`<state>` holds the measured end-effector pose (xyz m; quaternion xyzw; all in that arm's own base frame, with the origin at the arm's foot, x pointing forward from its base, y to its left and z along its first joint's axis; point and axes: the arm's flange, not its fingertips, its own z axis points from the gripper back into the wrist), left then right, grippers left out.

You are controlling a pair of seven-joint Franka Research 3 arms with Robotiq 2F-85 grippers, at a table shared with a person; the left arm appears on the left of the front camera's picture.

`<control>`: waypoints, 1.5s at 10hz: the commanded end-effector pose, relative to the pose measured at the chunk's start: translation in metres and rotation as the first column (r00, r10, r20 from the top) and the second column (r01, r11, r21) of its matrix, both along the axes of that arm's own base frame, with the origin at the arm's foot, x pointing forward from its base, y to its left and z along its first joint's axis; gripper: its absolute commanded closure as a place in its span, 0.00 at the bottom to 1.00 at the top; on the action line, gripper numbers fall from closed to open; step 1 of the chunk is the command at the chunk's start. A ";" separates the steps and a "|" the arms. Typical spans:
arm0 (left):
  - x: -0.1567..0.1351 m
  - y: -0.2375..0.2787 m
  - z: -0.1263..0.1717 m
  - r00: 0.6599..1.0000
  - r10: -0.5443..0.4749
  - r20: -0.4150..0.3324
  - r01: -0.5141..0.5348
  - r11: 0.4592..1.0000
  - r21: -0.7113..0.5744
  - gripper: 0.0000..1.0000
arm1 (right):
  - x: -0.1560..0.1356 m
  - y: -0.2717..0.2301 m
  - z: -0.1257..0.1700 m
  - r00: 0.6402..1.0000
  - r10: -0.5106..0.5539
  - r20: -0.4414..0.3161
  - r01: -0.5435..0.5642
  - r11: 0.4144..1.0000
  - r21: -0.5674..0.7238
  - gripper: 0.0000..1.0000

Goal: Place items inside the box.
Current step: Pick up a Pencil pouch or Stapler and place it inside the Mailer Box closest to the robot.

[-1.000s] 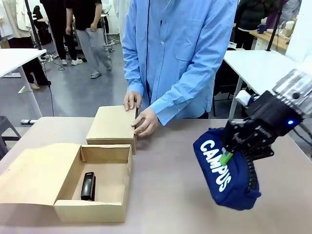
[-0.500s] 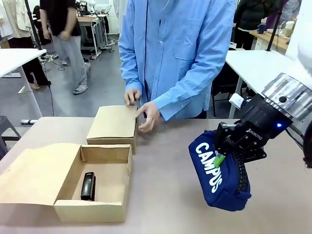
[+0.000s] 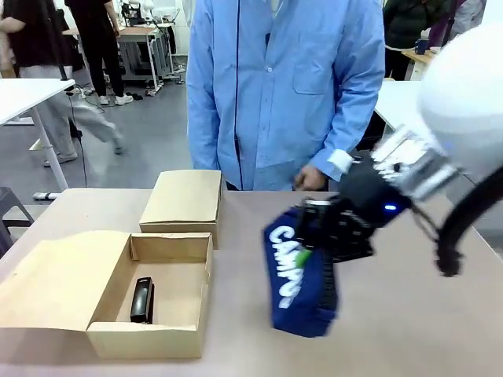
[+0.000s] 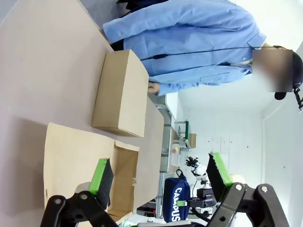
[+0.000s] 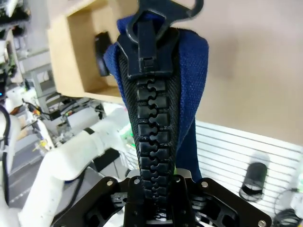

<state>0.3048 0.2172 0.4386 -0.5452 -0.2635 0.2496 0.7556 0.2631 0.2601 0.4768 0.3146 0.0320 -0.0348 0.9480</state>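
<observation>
My right gripper is shut on the navy "CAMPUS" zip pouch, which hangs just above the table, right of the open cardboard box. In the right wrist view the pouch's black zip runs up from between my shut fingers, with the box beyond it. A black stapler lies inside the box. My left gripper is open, with nothing between its green pads, and it looks across the table at the pouch.
A closed cardboard box stands behind the open one, whose flap lies flat to the left. A person in a blue shirt stands at the far edge, one hand near the table behind my right arm.
My right gripper has carried the pouch leftwards across the table towards the open box. The person's hands have left the closed box.
</observation>
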 end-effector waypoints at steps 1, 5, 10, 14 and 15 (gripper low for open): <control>-0.001 0.001 0.000 1.000 -0.004 0.023 0.004 1.000 -0.001 0.00 | 0.037 0.082 -0.003 1.000 -0.013 0.009 0.013 1.000 0.023 0.93; -0.001 0.001 0.000 1.000 -0.004 0.023 0.004 1.000 -0.001 0.00 | 0.057 0.210 -0.011 1.000 0.026 0.005 -0.026 1.000 0.006 0.93; -0.001 0.001 0.000 1.000 -0.004 0.023 0.004 1.000 -0.001 0.00 | 0.048 0.216 -0.018 0.990 -0.115 0.084 0.127 0.981 -0.148 0.93; -0.001 0.001 0.000 1.000 -0.004 0.023 0.004 1.000 -0.001 0.00 | 0.077 0.258 -0.038 0.984 -0.162 0.079 0.177 0.951 -0.255 0.93; -0.001 0.001 0.000 1.000 -0.004 0.023 0.004 1.000 -0.001 0.00 | 0.078 0.264 -0.048 0.987 -0.148 0.067 0.161 0.945 -0.286 0.93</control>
